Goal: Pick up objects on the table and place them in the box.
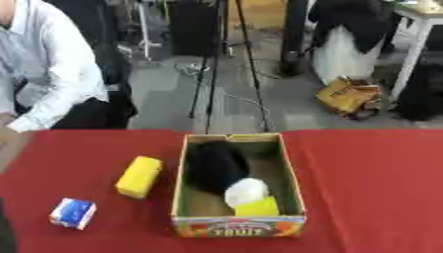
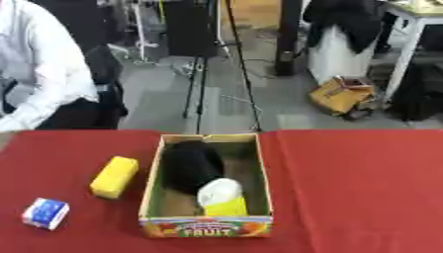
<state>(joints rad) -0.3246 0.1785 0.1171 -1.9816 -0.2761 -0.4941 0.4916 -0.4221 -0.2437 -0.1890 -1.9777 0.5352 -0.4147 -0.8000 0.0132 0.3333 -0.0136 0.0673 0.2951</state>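
An open cardboard box (image 1: 292, 177) with a fruit print on its front stands in the middle of the red table (image 1: 372, 188). Inside it lie a black object (image 1: 214, 165), a white rounded object (image 1: 245, 190) and a small yellow item (image 1: 258, 207). Left of the box a yellow block (image 1: 139, 176) lies on the cloth. Further left and nearer, a small blue and white carton (image 1: 73, 213) sits close to the table's left edge. Neither of my hands shows in either view.
A person in a white shirt (image 1: 48, 64) sits at the far left edge of the table. Behind the table stand a tripod (image 1: 227, 64) and a brown bag (image 1: 350, 96) on the floor.
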